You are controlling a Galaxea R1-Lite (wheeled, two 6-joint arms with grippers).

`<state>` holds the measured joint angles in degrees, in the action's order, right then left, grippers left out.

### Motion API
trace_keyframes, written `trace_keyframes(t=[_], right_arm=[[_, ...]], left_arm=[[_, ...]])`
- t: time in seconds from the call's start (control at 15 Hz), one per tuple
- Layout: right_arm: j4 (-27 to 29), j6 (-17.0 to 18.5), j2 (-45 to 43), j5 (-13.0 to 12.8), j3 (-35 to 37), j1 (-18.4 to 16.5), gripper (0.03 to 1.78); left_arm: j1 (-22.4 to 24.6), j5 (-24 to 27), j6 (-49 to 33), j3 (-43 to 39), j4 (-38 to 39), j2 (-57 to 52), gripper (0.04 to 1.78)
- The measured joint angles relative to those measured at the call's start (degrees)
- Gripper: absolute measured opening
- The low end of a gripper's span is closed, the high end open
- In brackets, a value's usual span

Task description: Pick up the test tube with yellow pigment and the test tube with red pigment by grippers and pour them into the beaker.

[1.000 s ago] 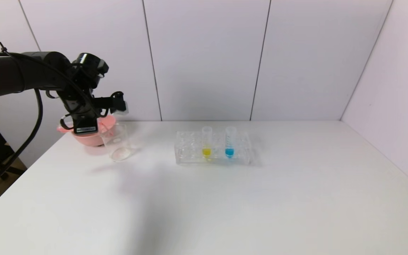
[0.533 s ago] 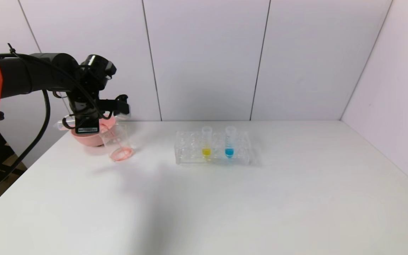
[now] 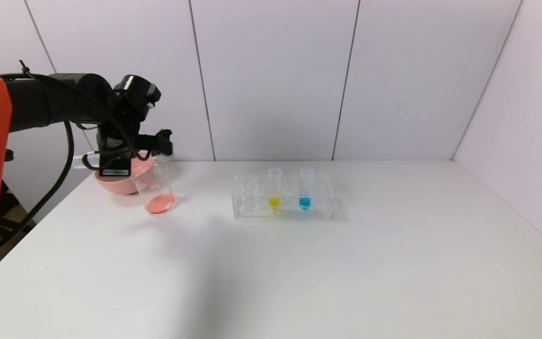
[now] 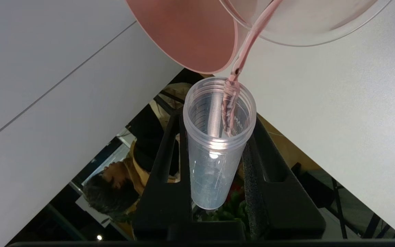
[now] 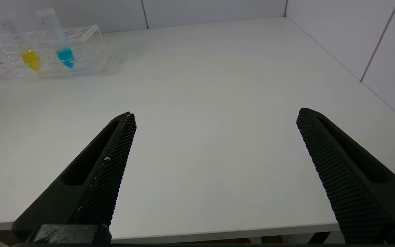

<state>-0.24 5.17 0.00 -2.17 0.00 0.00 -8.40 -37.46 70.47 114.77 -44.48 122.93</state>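
My left gripper (image 3: 163, 143) is shut on the test tube with red pigment (image 4: 218, 151) and holds it tipped over the beaker (image 3: 155, 188). A thin red stream (image 4: 249, 37) runs from the tube's mouth into the beaker (image 4: 321, 24), and pink-red liquid lies on the beaker's bottom. The test tube with yellow pigment (image 3: 274, 190) stands upright in the clear rack (image 3: 247, 202); it also shows in the right wrist view (image 5: 29, 56). My right gripper (image 5: 216, 118) is open and empty, low over the table's front edge, and out of the head view.
A pink bowl (image 3: 115, 181) sits just behind and left of the beaker, and also shows in the left wrist view (image 4: 183, 34). A tube with blue liquid (image 3: 305, 190) stands next to the yellow one. White walls close the back and the right.
My left arm has shifted a little right and tipped the tube further. The beaker went from clear to holding a layer of pink-red liquid.
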Motion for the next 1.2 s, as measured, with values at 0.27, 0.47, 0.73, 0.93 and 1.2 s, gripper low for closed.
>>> trace_keyframes(t=[0.27, 0.47, 0.73, 0.93, 1.2], right_arm=[[0.0, 0.0, 0.0, 0.0, 0.0, 0.0, 1.71], [0.0, 0.0, 0.0, 0.0, 0.0, 0.0, 1.71], [0.0, 0.0, 0.0, 0.0, 0.0, 0.0, 1.71], [0.0, 0.0, 0.0, 0.0, 0.0, 0.0, 1.71], [0.0, 0.0, 0.0, 0.0, 0.0, 0.0, 1.71]], left_arm=[[-1.1, -1.7, 1.0, 0.0, 0.2, 0.2, 0.44], [-2.5, -3.9, 1.4, 0.1, 0.2, 0.5, 0.44], [-3.2, -4.3, 1.2, 0.1, 0.2, 0.6, 0.44], [-3.0, -3.8, 0.7, 0.0, 0.3, -0.3, 0.44], [-1.0, 5.7, -4.4, 0.0, 1.3, -2.8, 0.44]])
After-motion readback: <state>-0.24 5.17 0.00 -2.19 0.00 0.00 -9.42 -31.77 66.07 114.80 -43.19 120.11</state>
